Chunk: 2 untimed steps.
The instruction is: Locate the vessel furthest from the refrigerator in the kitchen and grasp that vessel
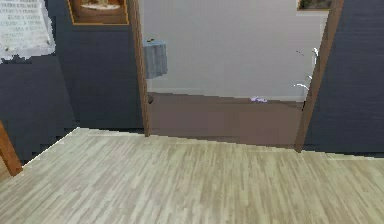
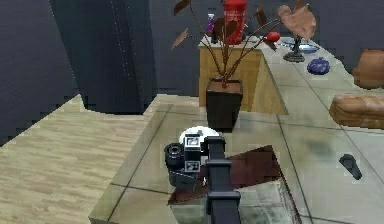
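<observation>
Ahead of the robot: a doorway with a brown wooden frame is set in a dark blue wall, and a pale wood-plank floor runs up to it.
Beside the doorway: a small grey box sits on the frame's left post. A framed picture hangs on the wall to its left, and a white printed sheet hangs at the forward view's left edge.
Through the doorway: a brown floor meets a light wall. A small purple thing lies on that floor, too small to name.
Arm: the dark square bar rises from the arm side view's bottom edge over a tiled countertop.
Gripper: the gripper shows as a dark body left of the white markers. It is above the tiled countertop, next to a dark red flat thing. How its fingers are set cannot be told, nor whether it holds anything.
Vessel: a black planter with red-brown leaves stands upright at the countertop's far edge, near the gripper. A blue bowl-shaped thing lies on a pale surface well beyond it. Which of them the task means cannot be told.
Behind the planter: a wooden cabinet.
Countertop's right side: a small dark object lies on the tiles.
</observation>
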{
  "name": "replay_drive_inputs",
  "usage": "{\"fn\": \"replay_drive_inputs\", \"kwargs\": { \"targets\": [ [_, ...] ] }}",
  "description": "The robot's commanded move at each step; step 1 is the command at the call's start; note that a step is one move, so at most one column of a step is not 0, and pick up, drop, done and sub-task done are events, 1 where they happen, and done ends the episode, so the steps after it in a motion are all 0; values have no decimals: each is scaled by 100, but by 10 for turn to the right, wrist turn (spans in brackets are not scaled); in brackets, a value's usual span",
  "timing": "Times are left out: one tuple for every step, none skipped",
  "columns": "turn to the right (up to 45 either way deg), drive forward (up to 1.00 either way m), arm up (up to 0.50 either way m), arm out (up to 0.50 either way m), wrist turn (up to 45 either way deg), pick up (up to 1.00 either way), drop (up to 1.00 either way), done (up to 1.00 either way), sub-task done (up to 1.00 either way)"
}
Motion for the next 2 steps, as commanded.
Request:
{"fn": "replay_drive_inputs", "kwargs": {
  "targets": [
    [0, 0, 10, 0, 0, 0, 0, 0, 0],
    [0, 0, 0, 0, 0, 0, 0, 100, 0]
  ]
}}
